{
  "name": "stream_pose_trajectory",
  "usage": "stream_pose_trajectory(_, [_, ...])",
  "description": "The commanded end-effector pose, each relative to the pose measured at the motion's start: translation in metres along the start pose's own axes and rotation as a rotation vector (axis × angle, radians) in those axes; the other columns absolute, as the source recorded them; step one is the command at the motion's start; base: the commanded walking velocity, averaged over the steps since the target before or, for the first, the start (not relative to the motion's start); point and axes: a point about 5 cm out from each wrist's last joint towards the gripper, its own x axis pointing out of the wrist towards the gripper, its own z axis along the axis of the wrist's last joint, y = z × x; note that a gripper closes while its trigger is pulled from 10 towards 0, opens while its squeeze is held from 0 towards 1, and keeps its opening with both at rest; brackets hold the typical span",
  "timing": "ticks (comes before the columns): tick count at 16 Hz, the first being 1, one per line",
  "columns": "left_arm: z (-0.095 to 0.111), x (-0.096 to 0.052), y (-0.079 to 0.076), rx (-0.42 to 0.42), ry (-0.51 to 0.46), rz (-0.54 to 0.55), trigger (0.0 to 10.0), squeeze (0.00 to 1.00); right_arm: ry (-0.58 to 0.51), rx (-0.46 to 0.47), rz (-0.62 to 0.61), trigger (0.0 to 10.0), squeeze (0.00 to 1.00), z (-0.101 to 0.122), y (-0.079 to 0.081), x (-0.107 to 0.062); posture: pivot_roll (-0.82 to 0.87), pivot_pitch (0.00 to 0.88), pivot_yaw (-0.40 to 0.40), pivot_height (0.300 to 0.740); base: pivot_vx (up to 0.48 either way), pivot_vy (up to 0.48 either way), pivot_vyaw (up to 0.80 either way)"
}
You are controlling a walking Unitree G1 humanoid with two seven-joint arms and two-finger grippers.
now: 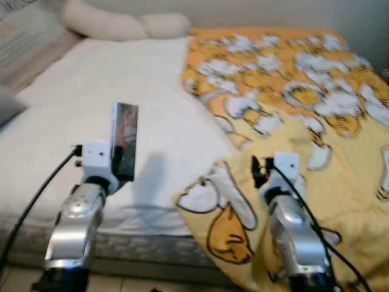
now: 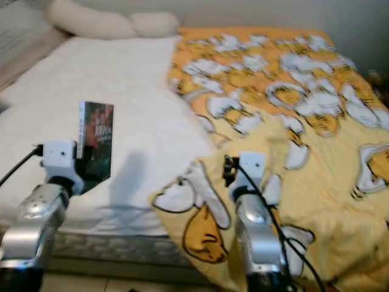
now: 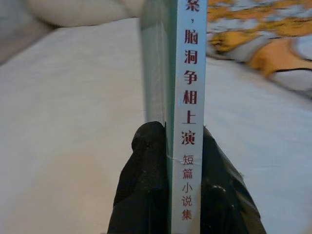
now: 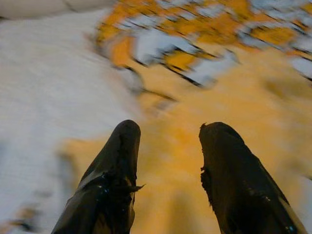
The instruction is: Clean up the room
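Note:
A thin paperback book [image 1: 124,141] with a dark cover stands upright over the white sheet of the bed [image 1: 91,91], near its front edge. My left gripper [image 3: 184,161] is shut on the book, its black fingers [image 3: 144,165] pinching the pale spine printed with red characters. My right gripper [image 4: 168,151] is open and holds nothing; it hovers over the yellow duck-print blanket [image 1: 316,121] on the bed's right half, and its wrist [image 1: 276,167] is raised in front of me.
White pillows [image 1: 121,24] lie at the head of the bed. The blanket's front corner [image 1: 225,231] hangs over the mattress edge. A strip of tiled floor [image 1: 121,283] runs below the bed front.

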Motion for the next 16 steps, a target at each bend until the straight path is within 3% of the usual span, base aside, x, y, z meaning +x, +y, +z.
stream_pose_trajectory(1, [0.0087, 0.0022, -0.0036, 0.006, -0.041, -0.02, 10.0, 0.0, -0.012, 0.007, -0.019, 10.0, 0.0, 0.0038, -0.0034, -0.0006, -0.03, 0.0, 0.043, 0.74, 0.0, 0.0, -0.8])
stream_pose_trajectory(16, [0.0097, 0.0057, -0.001, 0.016, -0.039, -0.023, 10.0, 0.0, -0.018, 0.014, -0.028, 10.0, 0.0, 0.0046, -0.0016, 0.0009, -0.03, 0.0, 0.048, 0.74, 0.0, 0.321, 0.0])
